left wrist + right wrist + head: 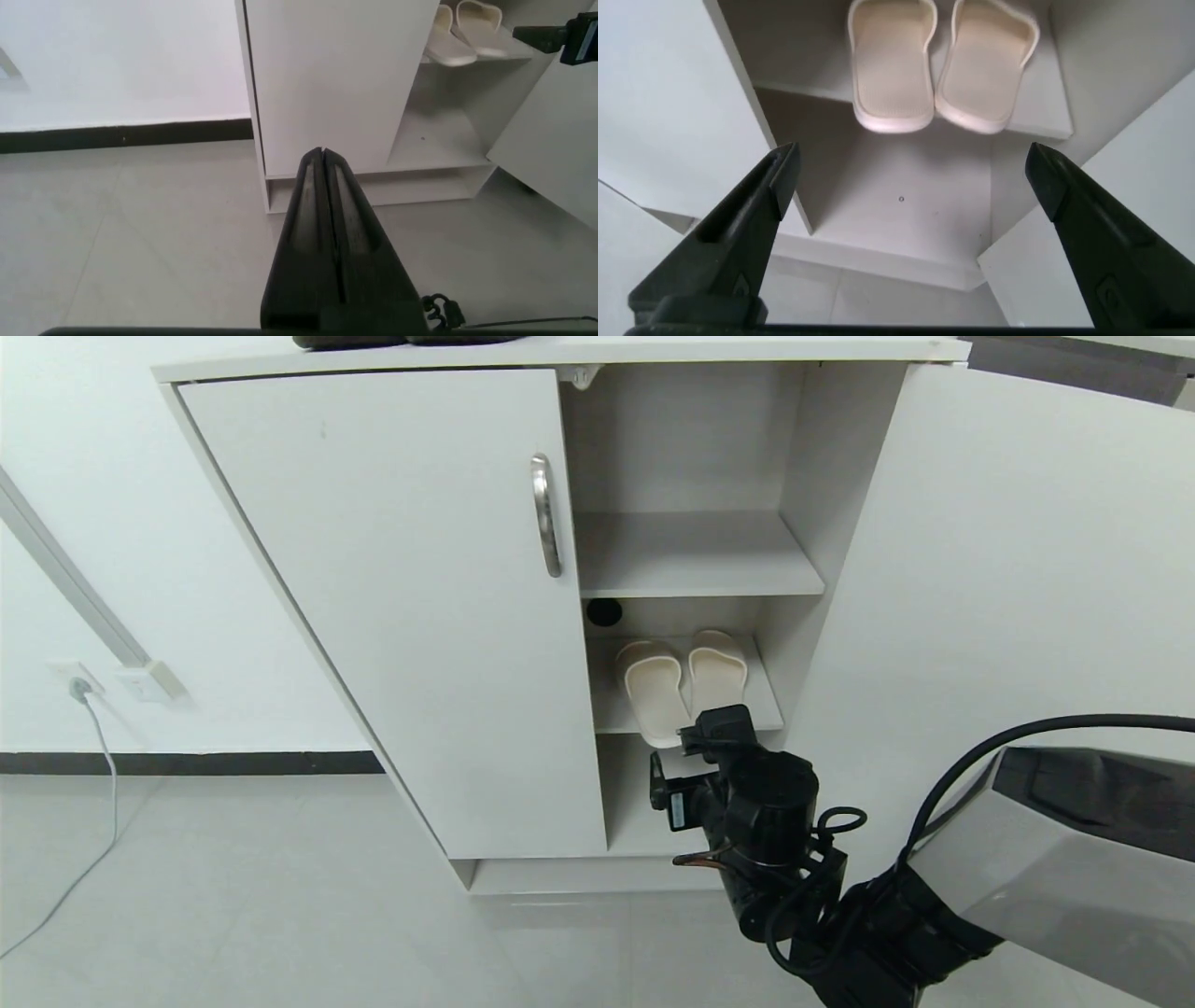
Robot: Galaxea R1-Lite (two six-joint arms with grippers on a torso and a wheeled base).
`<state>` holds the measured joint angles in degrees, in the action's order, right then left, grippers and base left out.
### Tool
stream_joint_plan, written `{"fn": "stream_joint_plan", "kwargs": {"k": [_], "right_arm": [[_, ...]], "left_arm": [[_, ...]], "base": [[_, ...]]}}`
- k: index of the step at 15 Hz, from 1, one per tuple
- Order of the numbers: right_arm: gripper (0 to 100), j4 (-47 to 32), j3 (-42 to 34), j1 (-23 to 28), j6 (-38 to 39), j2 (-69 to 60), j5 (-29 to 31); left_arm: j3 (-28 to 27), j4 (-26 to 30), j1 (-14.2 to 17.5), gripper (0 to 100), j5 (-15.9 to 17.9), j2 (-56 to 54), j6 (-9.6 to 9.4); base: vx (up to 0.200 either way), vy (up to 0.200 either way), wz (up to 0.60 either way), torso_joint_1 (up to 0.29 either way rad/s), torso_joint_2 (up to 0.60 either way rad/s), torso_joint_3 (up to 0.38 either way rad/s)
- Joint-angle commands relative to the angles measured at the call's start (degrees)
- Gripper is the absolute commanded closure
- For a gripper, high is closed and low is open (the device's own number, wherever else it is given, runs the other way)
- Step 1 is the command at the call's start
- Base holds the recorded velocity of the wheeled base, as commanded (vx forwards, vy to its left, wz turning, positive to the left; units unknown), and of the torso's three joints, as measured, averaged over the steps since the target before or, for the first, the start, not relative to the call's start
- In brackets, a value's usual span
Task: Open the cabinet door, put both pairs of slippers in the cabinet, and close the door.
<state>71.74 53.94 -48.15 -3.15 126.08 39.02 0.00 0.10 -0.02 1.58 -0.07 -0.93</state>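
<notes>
Hovering spread wide, empty, right pincer (pixel 912 159) faced cabinet (pixel 392 616); cream slippers (pixel 653 686) sat on shelf (pixel 766 709) at its 12 o'clock. Left pincer (pixel 322 157) closed tight, empty. Slippers looked light, bendy; best gripped by side rim.

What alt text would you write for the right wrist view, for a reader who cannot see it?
A pair of cream slippers lies side by side on a shelf inside the open white cabinet, heels jutting slightly past the shelf's front edge. The open right gripper faces the compartment below them.
</notes>
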Motion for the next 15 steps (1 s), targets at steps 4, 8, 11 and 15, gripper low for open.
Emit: {"fn": "stream_joint_plan", "kwargs": {"k": [4, 8, 11, 15], "right_arm": [[0, -0.2, -0.1, 0.4, -0.1, -0.1, 0.0], [0, -0.3, -0.9, 0.4, -0.2, -0.1, 0.0], [0, -0.3, -0.9, 0.4, -0.3, -0.1, 0.0], [0, -0.3, -1.3, 0.4, -0.5, 0.0, 0.0]], "left_arm": [[0.0, 0.0, 0.0, 100, 0.0, 0.1, -0.39], [0.0, 0.0, 0.0, 100, 0.0, 0.1, -0.13], [0.0, 0.0, 0.0, 100, 0.0, 0.1, -0.13], [0.0, 0.0, 0.0, 100, 0.0, 0.1, -0.13]], "base": [[0.000, 0.000, 0.00, 0.001, 0.00, 0.201], [0.000, 0.000, 0.00, 0.001, 0.00, 0.173], [0.000, 0.000, 0.00, 0.000, 0.00, 0.000], [0.000, 0.150, 0.00, 0.004, 0.00, 0.007]]}}
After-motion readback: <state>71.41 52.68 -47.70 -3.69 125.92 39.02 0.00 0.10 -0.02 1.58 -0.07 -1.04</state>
